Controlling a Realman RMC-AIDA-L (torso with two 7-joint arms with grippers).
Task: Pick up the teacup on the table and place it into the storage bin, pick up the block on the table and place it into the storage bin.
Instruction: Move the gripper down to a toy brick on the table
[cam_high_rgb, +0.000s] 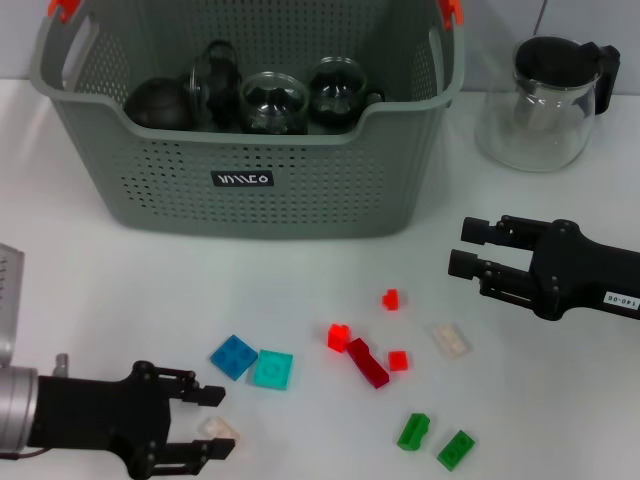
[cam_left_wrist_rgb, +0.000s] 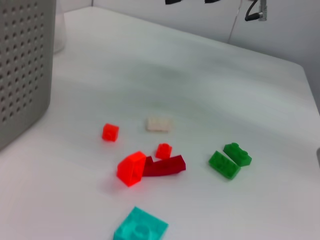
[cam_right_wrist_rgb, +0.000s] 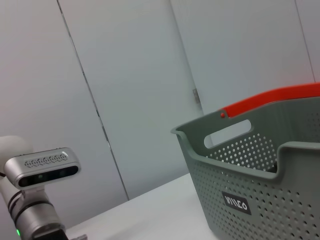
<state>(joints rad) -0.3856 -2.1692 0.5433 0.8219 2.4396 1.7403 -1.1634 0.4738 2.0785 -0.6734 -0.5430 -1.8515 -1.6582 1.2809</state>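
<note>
White tabletop against pale panelled walls.
The smooth white tabletop (cam_high_rgb: 300, 270) fills the head view under even, soft light with faint shadows. Behind it stand plain pale wall panels (cam_right_wrist_rgb: 135, 90) split by thin dark vertical seams, one panel bearing a small metal fitting (cam_right_wrist_rgb: 196, 96).

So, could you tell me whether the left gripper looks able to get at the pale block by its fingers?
Probably yes: the left gripper is open with the pale block already between its fingers, and nothing blocks it.

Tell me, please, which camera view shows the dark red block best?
The left wrist view: the dark red block lies close and unobstructed beside bright red pieces. The head view shows it smaller, mid-table. The right wrist view misses it.
</note>
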